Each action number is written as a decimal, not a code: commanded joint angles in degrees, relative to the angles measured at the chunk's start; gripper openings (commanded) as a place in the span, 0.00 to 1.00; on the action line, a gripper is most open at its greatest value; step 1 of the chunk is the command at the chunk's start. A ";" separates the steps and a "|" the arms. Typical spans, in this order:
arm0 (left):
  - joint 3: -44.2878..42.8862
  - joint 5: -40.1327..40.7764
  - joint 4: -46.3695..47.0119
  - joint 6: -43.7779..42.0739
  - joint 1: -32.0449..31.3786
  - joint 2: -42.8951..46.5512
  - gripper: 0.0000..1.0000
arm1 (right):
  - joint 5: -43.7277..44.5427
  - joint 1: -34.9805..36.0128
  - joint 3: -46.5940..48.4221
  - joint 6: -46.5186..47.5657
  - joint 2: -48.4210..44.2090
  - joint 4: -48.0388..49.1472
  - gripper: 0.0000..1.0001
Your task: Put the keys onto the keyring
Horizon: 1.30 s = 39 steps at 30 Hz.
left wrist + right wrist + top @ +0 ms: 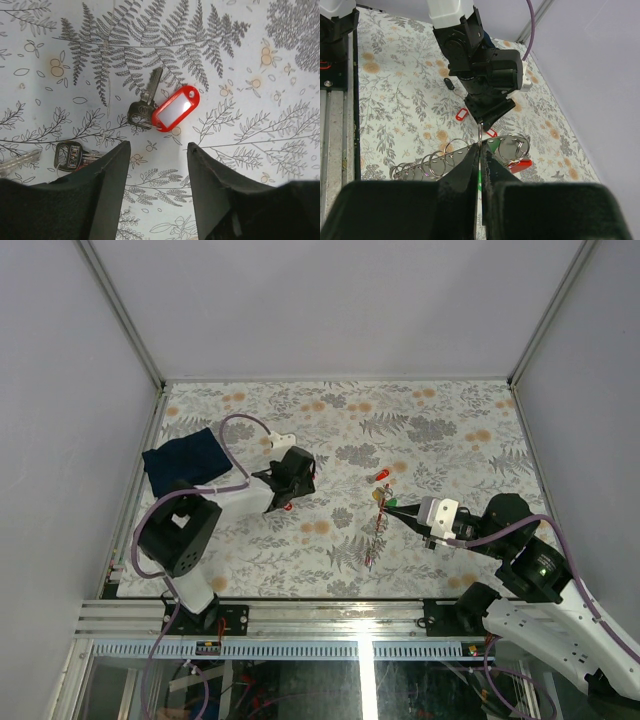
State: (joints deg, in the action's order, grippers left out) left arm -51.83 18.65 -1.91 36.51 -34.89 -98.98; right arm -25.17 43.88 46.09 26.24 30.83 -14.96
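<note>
Left jaws apart over red-tagged key (172,107); black-headed key (70,154) beside. Right jaws together behind wire-ring row (445,156), green tag (492,145). Navy cloth (185,462) at desk (450,430) far-left.

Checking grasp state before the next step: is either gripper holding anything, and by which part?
Left gripper: nothing, jaws open over the red-tagged key. Right gripper: shut on the keyring, pinching its thin metal ring, seen edge-on.
</note>
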 commanded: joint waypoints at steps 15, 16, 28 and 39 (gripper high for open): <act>-4.23 6.04 -8.04 32.77 0.60 -0.47 0.50 | -1.23 0.24 -0.24 -1.76 -1.73 3.43 0.00; -4.25 6.13 -8.75 34.30 0.68 -0.69 0.50 | -1.20 0.30 -0.19 -1.73 -1.75 3.39 0.00; -2.83 6.11 -6.89 40.34 0.80 -3.39 0.45 | -1.34 0.29 -0.21 -2.16 -1.80 3.45 0.00; -2.11 7.54 -6.50 41.20 1.36 -5.18 0.45 | -1.24 0.29 -0.21 -2.51 -2.01 3.21 0.00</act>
State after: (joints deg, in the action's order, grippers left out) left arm -55.13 23.31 -8.60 76.71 -34.24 -102.26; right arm -26.15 43.88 45.36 24.82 29.39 -14.96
